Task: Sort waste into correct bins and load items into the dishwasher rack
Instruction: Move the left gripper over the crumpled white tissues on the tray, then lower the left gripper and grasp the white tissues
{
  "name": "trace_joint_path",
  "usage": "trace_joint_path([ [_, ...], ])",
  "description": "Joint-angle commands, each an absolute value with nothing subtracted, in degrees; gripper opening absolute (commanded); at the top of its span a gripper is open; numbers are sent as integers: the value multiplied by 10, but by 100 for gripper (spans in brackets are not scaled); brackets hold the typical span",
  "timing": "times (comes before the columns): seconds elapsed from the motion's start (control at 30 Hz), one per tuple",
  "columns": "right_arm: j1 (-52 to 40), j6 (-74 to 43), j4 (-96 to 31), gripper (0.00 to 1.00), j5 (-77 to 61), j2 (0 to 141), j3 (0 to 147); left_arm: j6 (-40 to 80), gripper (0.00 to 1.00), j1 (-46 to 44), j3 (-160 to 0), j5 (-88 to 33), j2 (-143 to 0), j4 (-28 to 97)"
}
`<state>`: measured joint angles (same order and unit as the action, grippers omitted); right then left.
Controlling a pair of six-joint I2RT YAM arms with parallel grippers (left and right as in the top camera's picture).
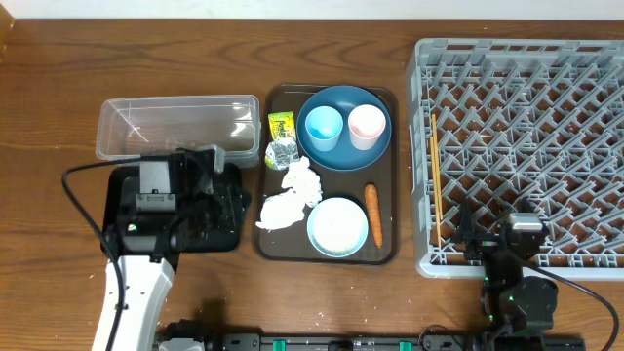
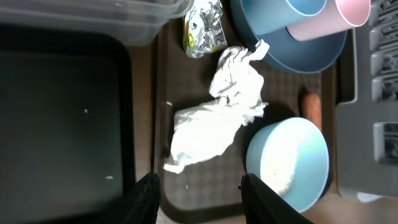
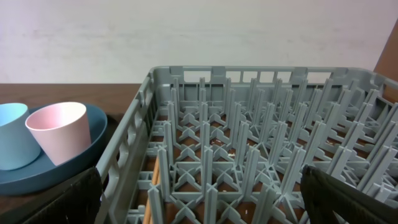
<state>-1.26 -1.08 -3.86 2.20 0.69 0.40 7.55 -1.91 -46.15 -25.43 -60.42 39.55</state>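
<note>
My left gripper hangs open and empty above the right part of the black bin tray, its jaws apart. Past them lies the crumpled white tissue on the brown serving tray. The silvery packet, the yellow-green wrapper and the orange carrot lie there too. White rice sits in the light-blue bowl. The blue cup and the pink cup stand on the dark-blue plate. My right gripper is wide open at the near edge of the grey rack.
The clear bin tub stands behind the black tray. The brown serving tray lies between the bins and the rack. A thin wooden stick lies along the rack's left side. Bare wooden table runs in front.
</note>
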Motion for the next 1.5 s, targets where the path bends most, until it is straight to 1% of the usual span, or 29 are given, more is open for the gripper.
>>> trace_joint_path([
  [0.0, -15, -19, -41, 99, 28, 4, 3, 78, 45, -44, -460, -232, -614, 387],
  [0.13, -15, -19, -41, 99, 28, 4, 3, 80, 45, -89, -460, -186, -618, 382],
  [0.27, -15, -19, -41, 99, 28, 4, 3, 114, 45, -132, -460, -105, -618, 382],
  [0.37, -15, -19, -41, 99, 27, 4, 3, 117, 47, -147, -460, -78, -618, 382],
  [0.4, -15, -19, -41, 99, 28, 4, 3, 117, 52, -149, -460, -79, -618, 382],
  [0.43, -15, -19, -41, 99, 28, 4, 3, 117, 63, -149, -460, -79, -618, 381],
  [0.47, -15, -19, -41, 99, 28, 4, 3, 117, 82, -149, -460, -79, -618, 380],
  [0.5, -15, -19, -41, 99, 28, 4, 3, 117, 96, -149, -460, -79, -618, 379],
  [0.6, -15, -19, -41, 99, 28, 4, 3, 117, 100, -149, -460, -79, -618, 378],
  [0.63, -15, -19, -41, 99, 28, 4, 3, 117, 98, -149, -460, -79, -618, 378],
  [0.73, -15, -19, -41, 99, 28, 4, 3, 117, 99, -149, -460, -83, -618, 379],
  [0.77, -15, -19, -41, 99, 28, 4, 3, 117, 84, -149, -460, -83, -619, 379],
  [0.8, -15, -19, -41, 99, 28, 4, 3, 117, 65, -149, -460, -83, -620, 378],
  [0.83, -15, -19, -41, 99, 27, 4, 3, 117, 56, -149, -460, -83, -621, 378],
  [0.87, -15, -19, -41, 99, 28, 4, 3, 117, 50, -149, -460, -83, -625, 378],
  [0.9, -15, -19, -41, 99, 28, 4, 3, 117, 49, -149, -460, -83, -628, 378],
  [1.1, -15, -19, -41, 99, 28, 4, 3, 117, 49, -168, -459, -83, -660, 373],
  [1.47, -15, -19, -41, 99, 27, 4, 3, 114, 48, -236, -460, -82, -757, 309],
])
